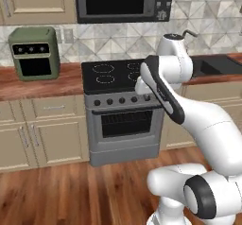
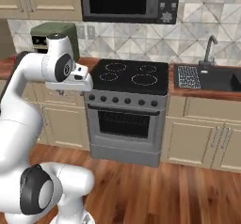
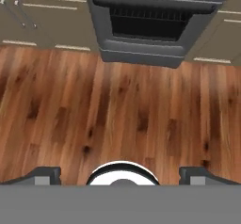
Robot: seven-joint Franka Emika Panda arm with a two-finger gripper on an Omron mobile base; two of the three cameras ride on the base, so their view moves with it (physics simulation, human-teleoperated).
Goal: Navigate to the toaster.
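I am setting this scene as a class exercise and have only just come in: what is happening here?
A white mobile robot arm stands on the wooden floor facing the stove in a kitchen, handling nothing. Its gripper points down at the floor, fingers wide apart and empty. On the counter left of the stove sits a green oven; a sink lies to the right. Its goal is to drive to a toaster.

Left base view: from behind the arm's left, facing forward and down at the stove (image 1: 120, 108) and the green oven (image 1: 34, 52) at far left. Right base view: from behind its right, sharing the stove (image 2: 128, 106), adding the sink (image 2: 207, 76) at far right. Hand view: looks steeply down at the wooden floor (image 3: 117, 119), stove front (image 3: 150, 23) beyond.
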